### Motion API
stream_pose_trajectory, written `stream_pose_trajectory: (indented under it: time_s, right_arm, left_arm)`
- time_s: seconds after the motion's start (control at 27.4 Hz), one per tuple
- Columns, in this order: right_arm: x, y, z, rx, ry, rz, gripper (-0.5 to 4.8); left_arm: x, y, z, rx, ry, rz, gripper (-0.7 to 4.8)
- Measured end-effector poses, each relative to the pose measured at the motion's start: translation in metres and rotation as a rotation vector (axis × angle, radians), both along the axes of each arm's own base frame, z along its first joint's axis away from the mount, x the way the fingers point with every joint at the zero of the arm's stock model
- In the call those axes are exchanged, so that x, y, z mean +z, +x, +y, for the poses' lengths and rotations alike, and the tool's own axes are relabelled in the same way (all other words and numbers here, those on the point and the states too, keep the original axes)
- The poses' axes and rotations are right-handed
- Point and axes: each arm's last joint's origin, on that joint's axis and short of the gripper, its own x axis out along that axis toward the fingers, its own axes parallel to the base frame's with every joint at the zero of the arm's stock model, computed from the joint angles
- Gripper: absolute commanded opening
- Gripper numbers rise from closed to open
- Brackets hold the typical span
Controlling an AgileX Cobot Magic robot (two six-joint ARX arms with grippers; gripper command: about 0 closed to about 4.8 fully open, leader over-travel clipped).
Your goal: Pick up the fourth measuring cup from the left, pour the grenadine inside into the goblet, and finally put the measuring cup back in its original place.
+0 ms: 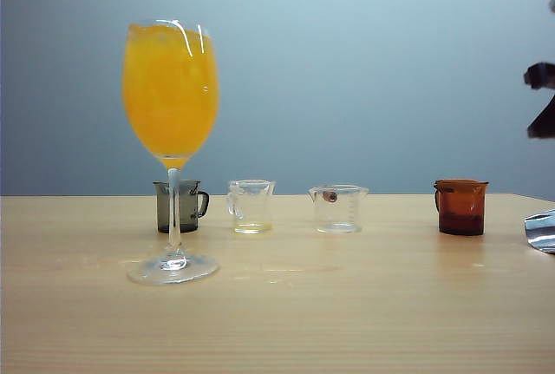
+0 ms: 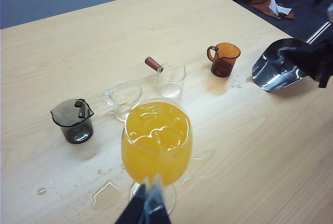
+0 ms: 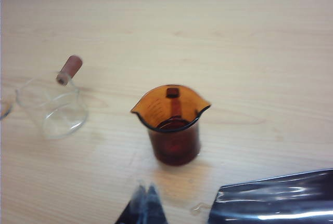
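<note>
Four cups sit in a far row behind the goblet [image 1: 171,144], brimming with orange juice at near left. I'm on the approach: my right gripper [image 3: 147,203], jaws together, hovers before the fourth measuring cup [image 3: 173,125] at far right, grenadine [image 3: 173,151] low inside. Next, open. My left gripper [image 2: 149,208], jaws together, hangs by the goblet.

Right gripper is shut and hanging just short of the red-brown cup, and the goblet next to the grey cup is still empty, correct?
Not quite: the goblet is full of orange juice, as the exterior view shows. The rest holds: the right gripper is shut, just short of the red-brown cup, and the goblet stands by the grey cup.
</note>
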Motion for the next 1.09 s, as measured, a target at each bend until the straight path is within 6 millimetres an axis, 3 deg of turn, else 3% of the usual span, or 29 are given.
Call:
stream_pose_trajectory:
  time_s: [0.04, 0.11, 0.15, 0.18, 0.62, 0.77, 1.09]
  right_arm:
    - [-0.002, 0.001, 0.0, 0.005, 0.001, 0.007, 0.57]
    - [-0.007, 0.005, 0.001, 0.011, 0.0, 0.023, 2.72]
    - [-0.01, 0.007, 0.001, 0.013, 0.0, 0.031, 4.08]
    - [-0.013, 0.009, 0.001, 0.014, 0.0, 0.039, 4.79]
    - [-0.051, 0.05, 0.005, 0.055, 0.005, 0.042, 4.79]
    - [-0.051, 0.072, 0.006, 0.077, -0.001, 0.027, 4.79]
    - [-0.054, 0.095, 0.008, 0.084, -0.01, 0.022, 4.79]
  left_arm:
    - [0.0, 0.0, 0.0, 0.0, 0.0, 0.0, -0.05]
    - [0.0, 0.0, 0.0, 0.0, 0.0, 0.0, -0.05]
    - [0.0, 0.0, 0.0, 0.0, 0.0, 0.0, -0.05]
    - [0.0, 0.0, 0.0, 0.0, 0.0, 0.0, -0.05]
    - [0.001, 0.001, -0.001, 0.0, -0.008, -0.012, -0.05]
    - [0.001, 0.001, -0.001, 0.0, -0.008, -0.014, -0.05]
    - [0.001, 0.001, -0.001, 0.002, -0.011, -0.012, -0.05]
